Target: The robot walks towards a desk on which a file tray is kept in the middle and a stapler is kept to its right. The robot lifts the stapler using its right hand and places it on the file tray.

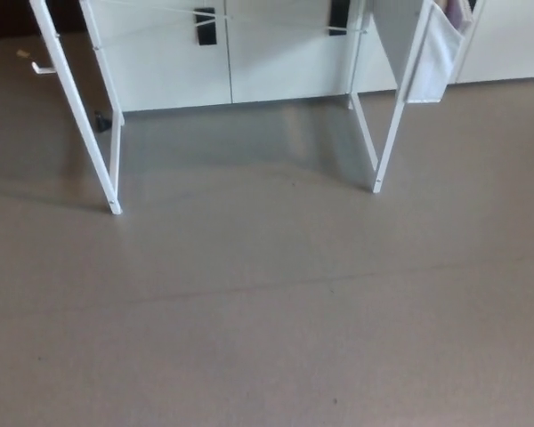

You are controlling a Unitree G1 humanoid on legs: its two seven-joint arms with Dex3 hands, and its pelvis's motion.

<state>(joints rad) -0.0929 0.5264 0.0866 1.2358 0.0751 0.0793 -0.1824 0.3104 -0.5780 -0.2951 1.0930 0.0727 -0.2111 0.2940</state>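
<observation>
From where I stand, the job has hardly begun. All I see is grey floor (267, 311) stretching up to the white legs of the desk, the left leg (76, 107) and the right leg (396, 116) slanting up out of the top of the view. The tabletop itself is above the frame, so the robot looks to be on its approach, with a fair stretch of floor between it and the desk.

Neither robot hand shows, so I cannot tell how open either one is or whether it holds anything. The stapler and the file tray are both out of sight too, presumably up on the tabletop. By my reckoning everything is left to do: finishing the walk, picking up the stapler with the right robot hand, and setting it on the tray.

As for containers, a white fabric pouch (436, 53) hangs on the desk's right side, and I cannot make out its contents. Behind the desk stand white cabinets (249, 62), doors closed, with black handles (206, 25).
</observation>
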